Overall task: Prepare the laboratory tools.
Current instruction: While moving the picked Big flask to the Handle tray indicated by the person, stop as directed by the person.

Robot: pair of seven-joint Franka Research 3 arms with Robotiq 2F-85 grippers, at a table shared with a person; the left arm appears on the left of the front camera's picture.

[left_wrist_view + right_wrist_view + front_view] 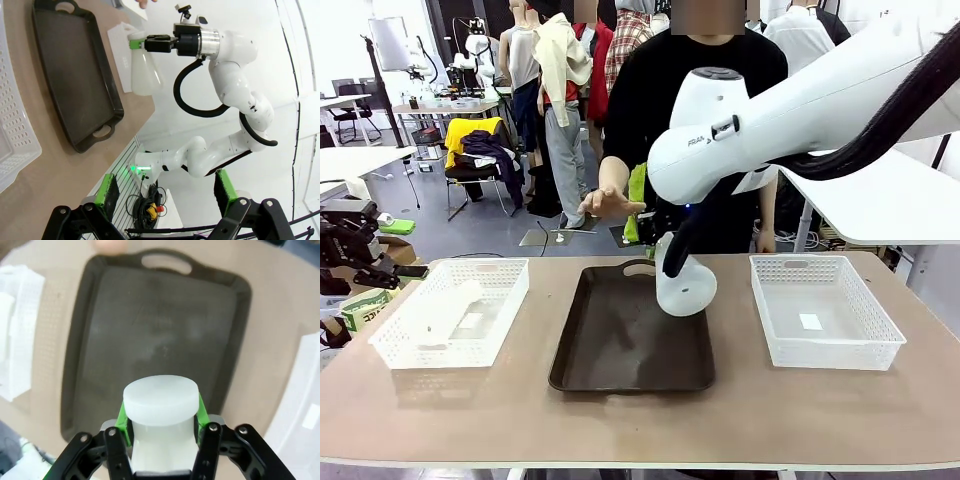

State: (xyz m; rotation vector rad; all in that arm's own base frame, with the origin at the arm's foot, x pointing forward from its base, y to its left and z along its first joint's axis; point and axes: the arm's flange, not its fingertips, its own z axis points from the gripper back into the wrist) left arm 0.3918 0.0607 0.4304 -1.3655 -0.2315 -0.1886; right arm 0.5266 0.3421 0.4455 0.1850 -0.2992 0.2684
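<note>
The counter carries a dark brown tray at its centre, with the left basket and the right basket, both white mesh, on either side. One frosted conical flask hangs above the far right part of the tray, its neck clamped in the right pincer. The second flask lies on its side in the left basket, and the left pincer has its fingers apart and empty, beyond the counter's left edge.

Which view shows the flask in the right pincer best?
The left wrist view: the flask appears whole in side profile, the right pincer clamped on its neck. The front view shows its body, the neck partly hidden. The right wrist view shows it foreshortened, end-on.
</note>
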